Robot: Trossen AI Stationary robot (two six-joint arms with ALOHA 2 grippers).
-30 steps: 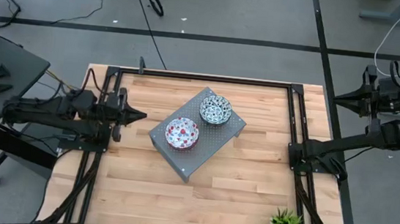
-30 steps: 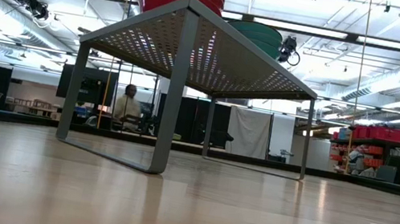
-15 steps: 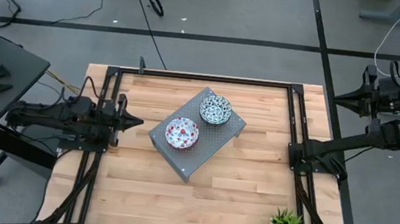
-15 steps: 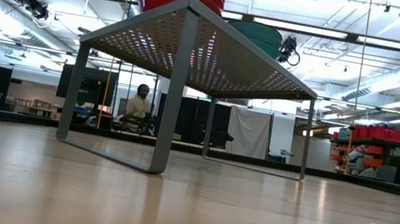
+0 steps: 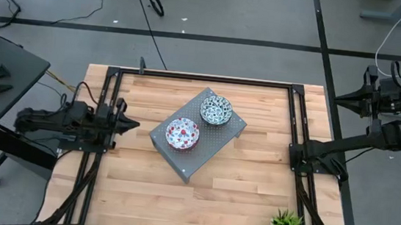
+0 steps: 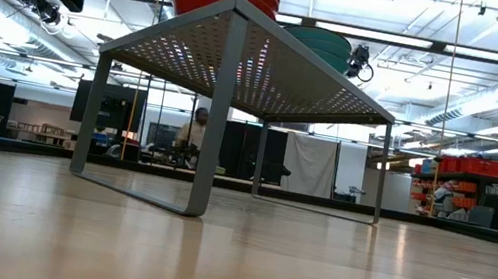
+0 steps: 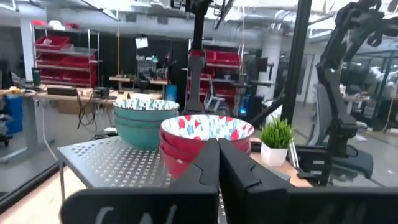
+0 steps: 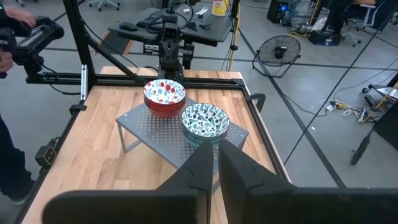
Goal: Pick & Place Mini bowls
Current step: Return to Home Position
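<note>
Red bowls [image 5: 182, 134] and teal bowls [image 5: 215, 111] top the shelf [image 5: 200, 158], nearer the clenched left gripper [image 5: 132, 125] than the clenched right gripper [image 8: 216, 149].

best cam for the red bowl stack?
Right wrist view: the red bowl stack shows whole, inside pattern and outer wall. High view gives only its inside; low view only its outer wall from below; in the left wrist view the left gripper covers part.
</note>
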